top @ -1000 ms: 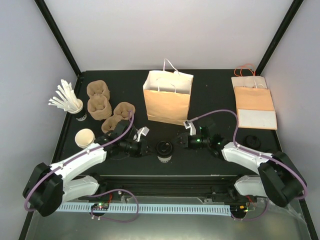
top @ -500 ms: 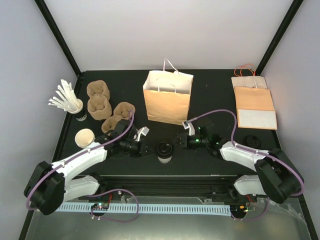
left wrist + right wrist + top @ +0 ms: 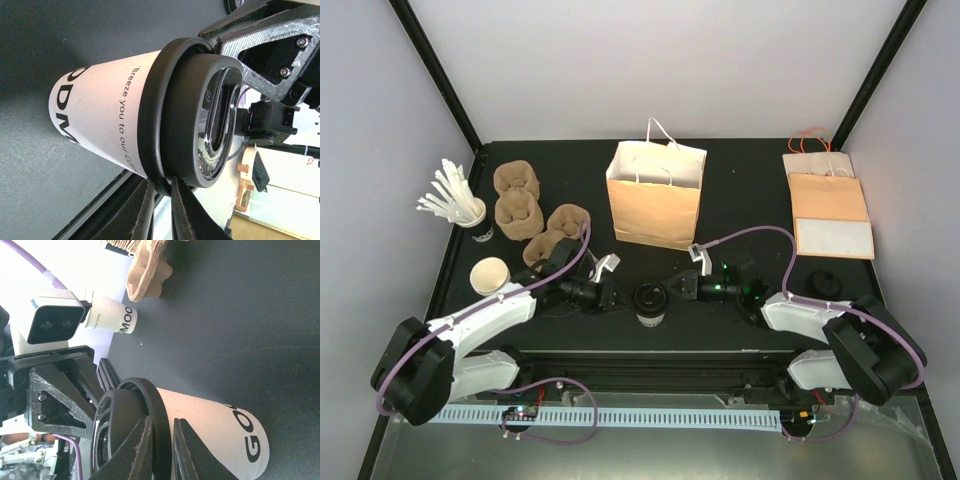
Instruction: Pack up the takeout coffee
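Note:
The takeout coffee [image 3: 649,298], a small white cup with a black lid, stands near the table's front edge, in front of the brown paper bag [image 3: 655,195]. My left gripper [image 3: 624,297] reaches it from the left and my right gripper [image 3: 673,291] from the right. In the left wrist view the cup [image 3: 110,120] fills the frame and the left gripper [image 3: 161,187] is shut across the lid's rim [image 3: 150,110]. In the right wrist view the right gripper [image 3: 162,432] pinches the same rim [image 3: 157,410] from the opposite side, one finger on the lid and one on the cup wall [image 3: 215,430].
Brown cup carriers [image 3: 525,210], a dark cup of white stirrers [image 3: 468,212] and a lidless white cup stack [image 3: 490,276] sit at the left. Flat folded bags [image 3: 828,205] and a loose black lid [image 3: 825,283] lie at the right. The upright bag stands open-topped behind the cup.
Both grippers have narrowed onto the lid's rim. The right gripper has otherwise barely moved. The cup has stayed in place.

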Robot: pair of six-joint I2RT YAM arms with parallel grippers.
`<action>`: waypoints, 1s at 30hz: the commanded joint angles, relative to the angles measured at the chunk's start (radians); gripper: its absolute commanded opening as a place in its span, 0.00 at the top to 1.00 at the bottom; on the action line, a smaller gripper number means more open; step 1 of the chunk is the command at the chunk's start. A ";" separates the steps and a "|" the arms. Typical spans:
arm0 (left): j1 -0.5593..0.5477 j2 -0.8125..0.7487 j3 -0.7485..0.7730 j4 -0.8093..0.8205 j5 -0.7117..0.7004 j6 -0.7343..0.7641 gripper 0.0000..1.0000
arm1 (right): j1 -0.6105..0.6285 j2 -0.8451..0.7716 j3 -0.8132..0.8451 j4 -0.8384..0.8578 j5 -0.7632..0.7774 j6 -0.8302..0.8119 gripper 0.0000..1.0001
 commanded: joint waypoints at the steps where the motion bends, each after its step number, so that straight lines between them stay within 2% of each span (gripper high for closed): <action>1: -0.007 0.059 -0.046 -0.034 -0.104 0.036 0.88 | 0.029 0.033 -0.031 -0.157 0.004 -0.020 0.86; 9: -0.006 0.085 -0.085 -0.005 -0.126 0.041 0.89 | 0.037 0.035 -0.048 -0.156 0.040 -0.034 0.86; 13: -0.007 0.073 -0.057 -0.040 -0.135 0.050 0.90 | 0.037 -0.008 0.006 -0.239 0.051 -0.064 0.86; 21: 0.007 0.016 0.107 -0.184 -0.160 0.082 0.80 | 0.037 -0.071 0.203 -0.497 0.132 -0.160 0.83; 25: 0.018 0.015 0.163 -0.231 -0.170 0.105 0.74 | 0.037 -0.055 0.264 -0.545 0.144 -0.187 0.82; 30: 0.022 0.001 0.200 -0.236 -0.141 0.100 0.71 | 0.038 -0.067 0.322 -0.623 0.174 -0.229 0.76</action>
